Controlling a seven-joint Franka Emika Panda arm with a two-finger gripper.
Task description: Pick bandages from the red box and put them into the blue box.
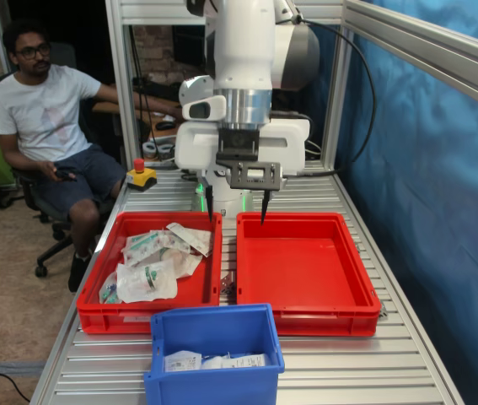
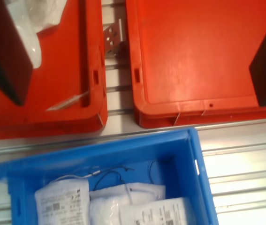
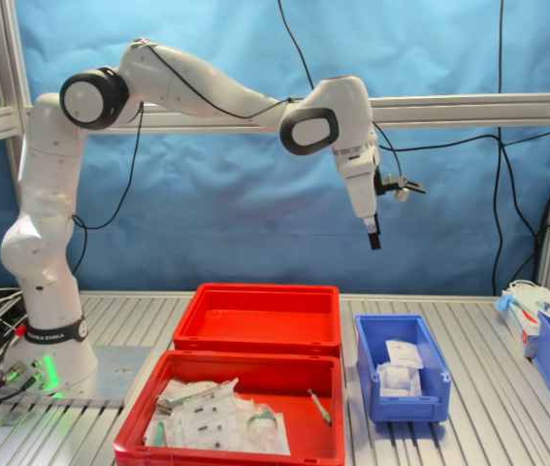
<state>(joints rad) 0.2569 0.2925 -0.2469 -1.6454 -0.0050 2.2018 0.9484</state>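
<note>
Leftmost in the first exterior view, a seated man (image 1: 49, 118) watches from beside the bench (image 1: 373, 363). Next comes the red box (image 1: 95, 314) holding a loose heap of bandages (image 1: 156, 260), piled toward its left and middle, with one packet reaching its right wall at the back. A narrow gap of bench separates it from a second red box (image 1: 306, 268), whose floor is bare right up to its rims. Just in front of that gap sits the blue box (image 1: 213, 337), close to both red rims, with a few bandages lying flat inside. High above the boxes hangs the hand (image 1: 236, 209), released and grasping nothing, its two fingers spread wide apart. In the second exterior view the hand (image 3: 373, 236) is well clear of every rim, above the gap between the two red boxes.
</note>
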